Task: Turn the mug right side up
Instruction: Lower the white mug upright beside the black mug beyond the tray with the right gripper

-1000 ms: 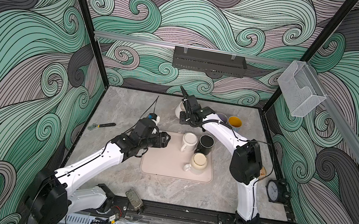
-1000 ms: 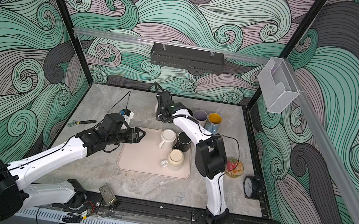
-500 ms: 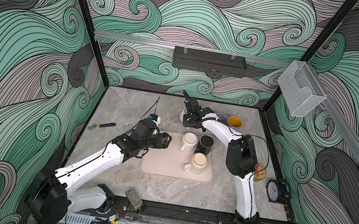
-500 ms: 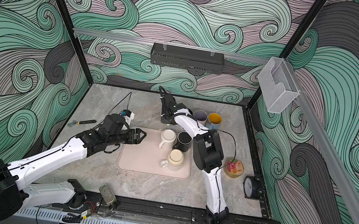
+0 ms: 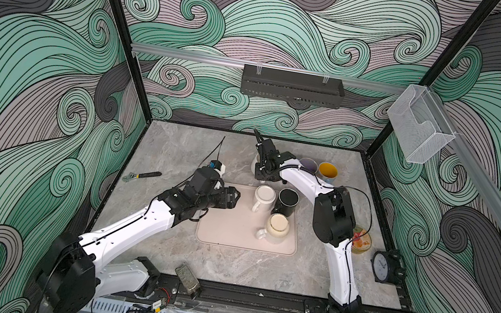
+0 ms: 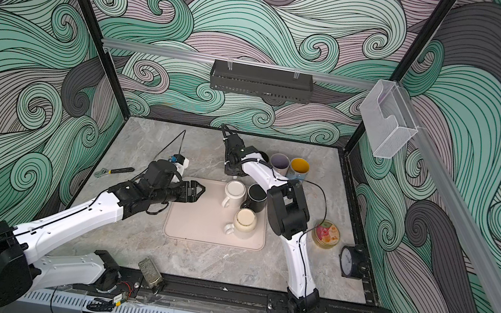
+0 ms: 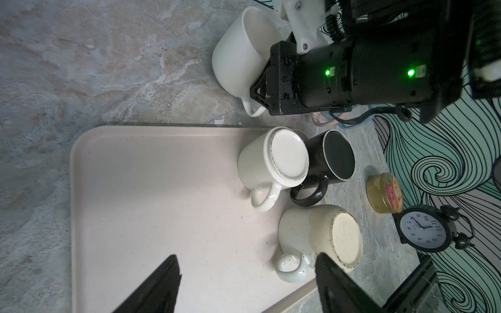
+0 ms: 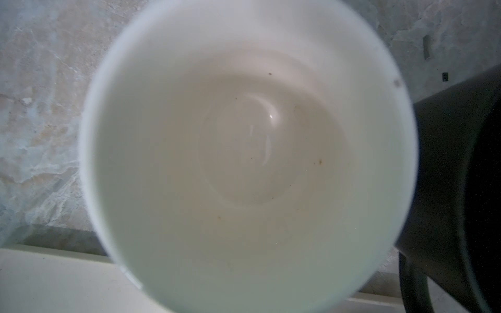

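Behind the beige tray point(image 5: 230, 229), centre of frame: right tool point(image 7: 259, 90) clenched on a tilted white mug point(image 7: 238, 54).
At the tray's left edge, left tool point(image 5: 236, 196) hovers with jaws released.

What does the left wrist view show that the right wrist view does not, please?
Only the left wrist view shows the upside-down speckled mug and cream mug on the tray, the tin, the clock, and the left arm's open fingers. Only the right wrist view looks straight into the empty white mug. Both show that white mug, the tray and the stone table.
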Robot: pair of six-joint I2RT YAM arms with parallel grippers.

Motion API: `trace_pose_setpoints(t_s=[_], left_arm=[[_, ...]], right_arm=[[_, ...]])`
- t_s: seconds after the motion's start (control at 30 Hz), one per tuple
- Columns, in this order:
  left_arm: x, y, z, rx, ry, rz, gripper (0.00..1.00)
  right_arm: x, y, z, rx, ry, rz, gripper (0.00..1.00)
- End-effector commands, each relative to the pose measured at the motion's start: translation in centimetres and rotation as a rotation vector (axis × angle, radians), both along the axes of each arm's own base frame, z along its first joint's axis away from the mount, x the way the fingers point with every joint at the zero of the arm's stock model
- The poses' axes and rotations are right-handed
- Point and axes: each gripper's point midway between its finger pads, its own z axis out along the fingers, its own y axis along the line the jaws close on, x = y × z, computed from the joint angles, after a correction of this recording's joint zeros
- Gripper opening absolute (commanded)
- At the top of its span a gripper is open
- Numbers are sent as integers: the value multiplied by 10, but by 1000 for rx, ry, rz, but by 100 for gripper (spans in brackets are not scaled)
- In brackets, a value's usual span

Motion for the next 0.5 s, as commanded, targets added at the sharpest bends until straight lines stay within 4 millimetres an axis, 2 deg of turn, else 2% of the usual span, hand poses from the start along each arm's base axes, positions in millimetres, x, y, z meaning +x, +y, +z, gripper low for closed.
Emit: trace_pose_setpoints(t_s=[0.0,0.47], left_arm=[[2,-4,4,-7,-16,-5,80],[4,-5,-1,-1,-13,1,79]], right_arm=[[12,-5,16,3,-64,-26,0],[4,-17,7,-42,-43,-47,0]])
